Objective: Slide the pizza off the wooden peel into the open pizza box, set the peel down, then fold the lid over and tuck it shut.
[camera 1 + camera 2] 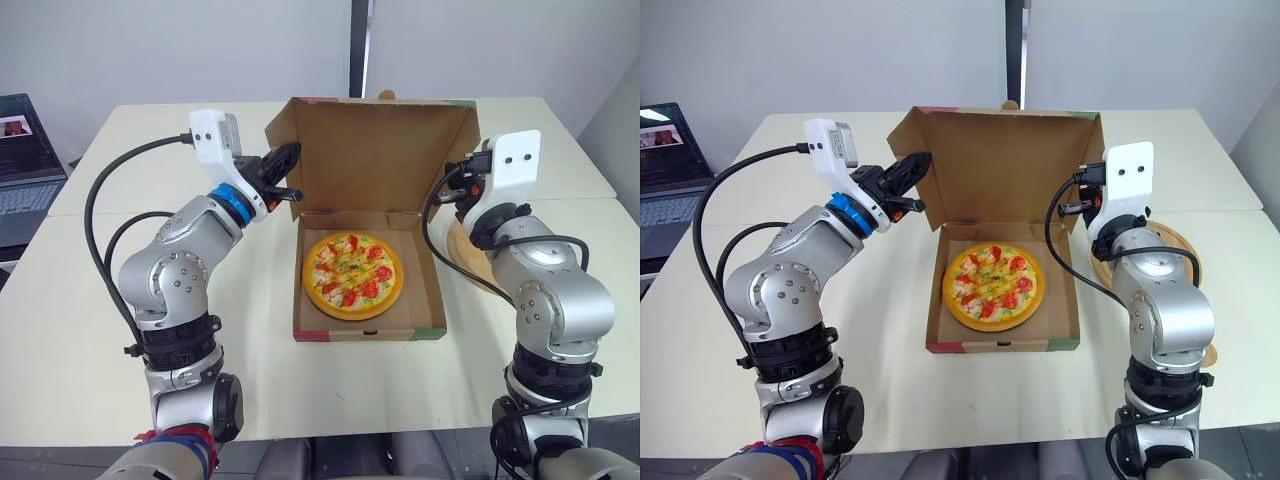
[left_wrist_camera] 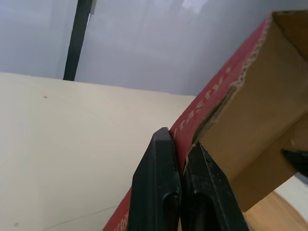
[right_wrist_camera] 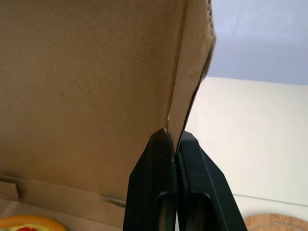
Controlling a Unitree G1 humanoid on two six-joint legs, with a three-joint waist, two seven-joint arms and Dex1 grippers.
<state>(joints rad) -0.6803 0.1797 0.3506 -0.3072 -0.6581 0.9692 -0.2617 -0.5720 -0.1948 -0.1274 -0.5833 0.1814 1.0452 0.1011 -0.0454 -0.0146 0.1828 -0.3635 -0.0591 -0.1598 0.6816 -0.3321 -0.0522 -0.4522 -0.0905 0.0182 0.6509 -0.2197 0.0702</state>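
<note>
Both claws pinched on the upright lid; pizza already in the pizza box.
L to R: laptop at far left, cut off by the frame edge. Left claw is closed to a thin slit on the lid's left side flap, pads touching the red printed outer face and the brown inner one. Lid stands open behind the pizza, w/ its lower edge meeting the box's back wall. Right claw is likewise squeezed nearly together on the right flap's edge; in head views its fingers show to the left of the wrist. Peel lies flat on the table just right of the box, mostly covered by the right arm, so its handle can't be made out.
</note>
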